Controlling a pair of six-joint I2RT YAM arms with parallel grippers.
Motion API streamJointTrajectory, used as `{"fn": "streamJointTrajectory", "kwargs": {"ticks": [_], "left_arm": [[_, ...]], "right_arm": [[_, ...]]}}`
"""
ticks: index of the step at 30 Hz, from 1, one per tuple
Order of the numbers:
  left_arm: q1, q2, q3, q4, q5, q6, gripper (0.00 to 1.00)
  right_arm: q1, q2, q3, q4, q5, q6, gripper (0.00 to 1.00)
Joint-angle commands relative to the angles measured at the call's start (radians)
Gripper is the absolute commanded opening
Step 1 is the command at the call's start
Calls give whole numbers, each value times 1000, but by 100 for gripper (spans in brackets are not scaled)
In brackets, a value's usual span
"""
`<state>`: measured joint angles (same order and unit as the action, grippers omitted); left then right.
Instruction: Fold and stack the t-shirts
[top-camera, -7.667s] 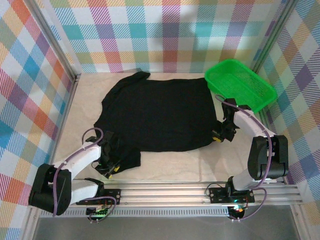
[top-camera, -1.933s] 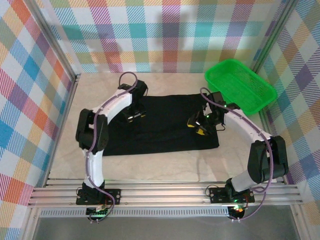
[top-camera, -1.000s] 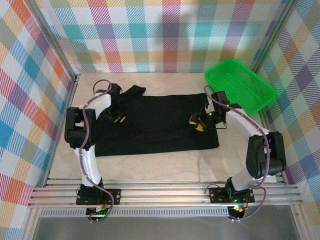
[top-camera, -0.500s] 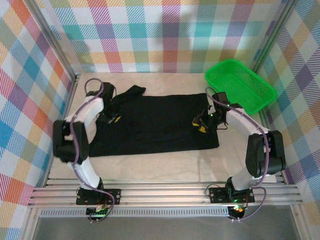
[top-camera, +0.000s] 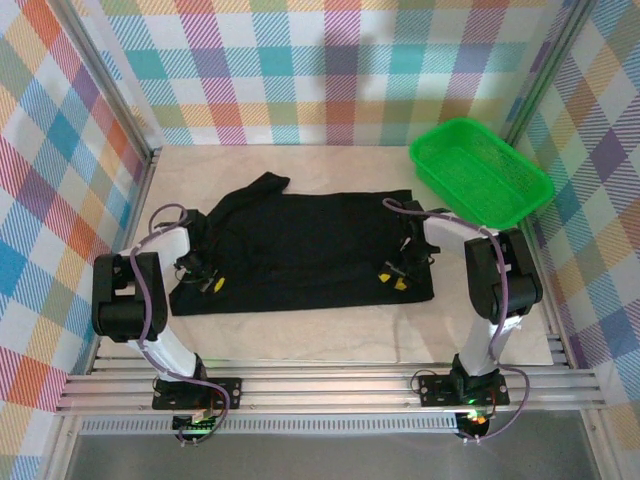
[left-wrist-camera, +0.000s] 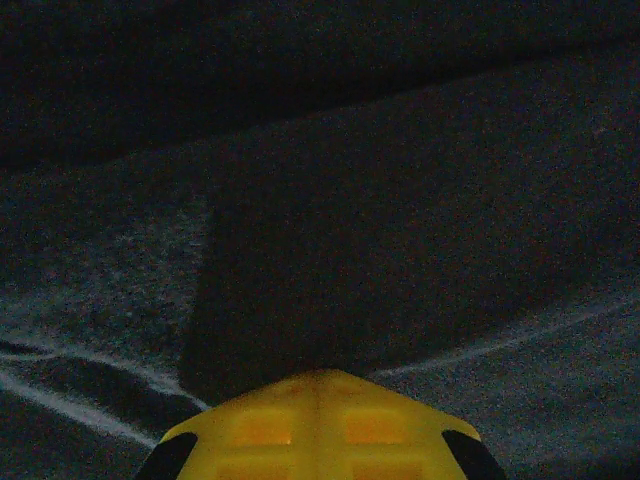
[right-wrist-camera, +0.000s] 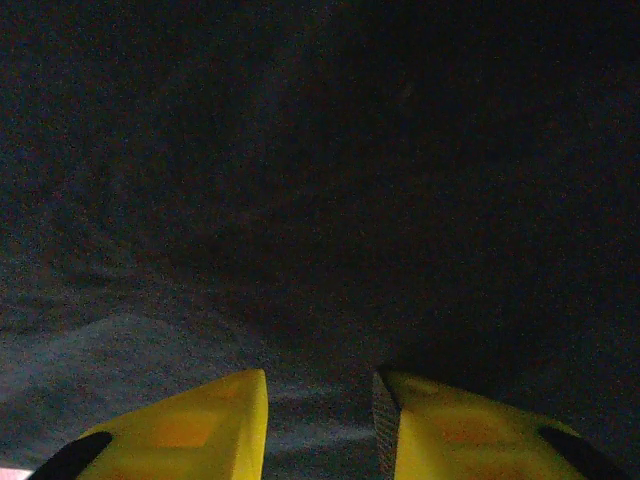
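Note:
A black t-shirt (top-camera: 300, 250) lies folded into a wide band across the middle of the table, with one sleeve (top-camera: 262, 186) sticking out at its far left. My left gripper (top-camera: 207, 283) rests low on the shirt's near left part. In the left wrist view its yellow fingertips (left-wrist-camera: 318, 378) meet, shut, over dark cloth (left-wrist-camera: 400, 200). My right gripper (top-camera: 392, 277) sits on the shirt near its front right corner. In the right wrist view its jaws (right-wrist-camera: 318, 390) stand apart, open, with black cloth (right-wrist-camera: 300, 150) showing in the gap beneath.
A green mesh basket (top-camera: 478, 170) stands at the back right, just beyond the shirt's far right corner. Plaid walls close in the left, back and right. The metal rail with both arm bases (top-camera: 320, 385) runs along the near edge.
Both grippers have come toward the near edge over the shirt. The left one went from the far left corner down the left side. The right jaws are wider apart than at first.

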<state>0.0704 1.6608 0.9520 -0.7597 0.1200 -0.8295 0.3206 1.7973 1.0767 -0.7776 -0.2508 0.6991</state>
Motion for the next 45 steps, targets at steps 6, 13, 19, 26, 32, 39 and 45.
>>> {"fn": "streamJointTrajectory", "kwargs": {"ticks": [6, 13, 19, 26, 32, 39, 45], "left_arm": [[66, -124, 51, -120, -72, 13, 9], [-91, 15, 404, -10, 12, -230, 47], [-185, 309, 743, 68, 66, -422, 54], [-246, 527, 962, 110, 80, -574, 59], [-250, 612, 995, 188, 42, -653, 56], [-233, 697, 1085, 163, 20, -638, 33], [-197, 687, 1119, 128, -3, -583, 0]], "right_arm": [[51, -179, -81, -15, -4, 41, 41], [24, -222, 118, 46, 15, -51, 53], [-31, -93, 316, 51, -58, -59, 53], [-48, -15, 426, 60, -79, -58, 54], [-54, 4, 453, 57, -88, -56, 54], [-64, 4, 430, 58, -87, -65, 54], [-104, 67, 486, 43, 17, -93, 52]]}}
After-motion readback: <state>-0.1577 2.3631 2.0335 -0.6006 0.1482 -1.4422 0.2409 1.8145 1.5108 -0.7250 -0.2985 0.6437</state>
